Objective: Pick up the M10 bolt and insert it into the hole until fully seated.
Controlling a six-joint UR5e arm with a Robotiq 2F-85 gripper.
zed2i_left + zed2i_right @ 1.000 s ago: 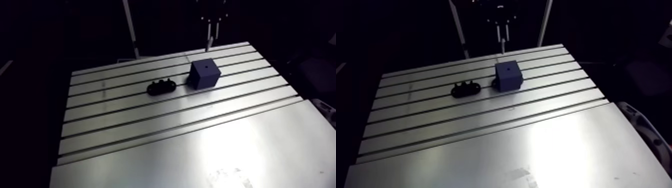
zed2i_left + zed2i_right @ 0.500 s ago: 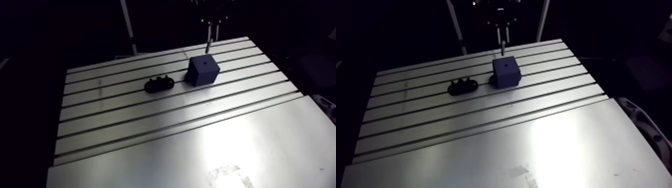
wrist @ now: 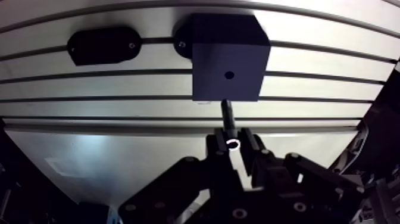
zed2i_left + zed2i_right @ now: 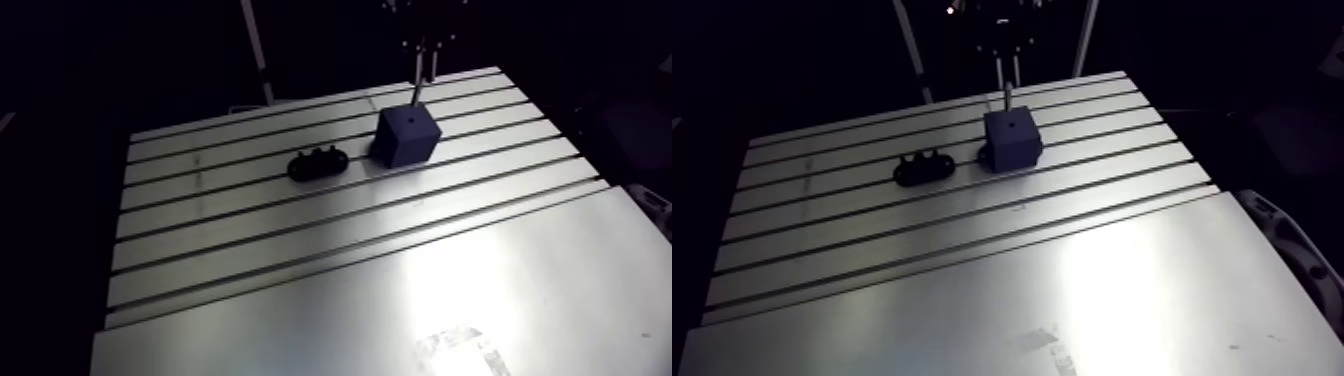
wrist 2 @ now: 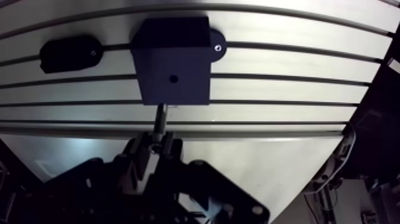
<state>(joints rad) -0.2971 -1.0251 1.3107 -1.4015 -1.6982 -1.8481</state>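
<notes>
A dark blue block (image 3: 227,58) with a small round hole (image 3: 228,75) in its top face stands on the slotted table (image 4: 300,240). My gripper (image 3: 232,143) is shut on the M10 bolt (image 3: 227,114), whose dark shank points down just short of the block's near edge. In the arm view the gripper (image 4: 421,47) hangs over the table's far edge, and the bolt (image 4: 416,90) reaches down just behind the block (image 4: 406,136). The bolt's tip is just off the edge of the block's top and outside the hole.
A black oblong fixture (image 4: 318,163) with small pegs lies on the table to the left of the block. Long slots run across the far half of the table; the near half is a smooth plate (image 4: 400,310).
The bolt in the gripper has come closer to the block and now sits just behind its top. The arm view has shifted slightly with the arm.
</notes>
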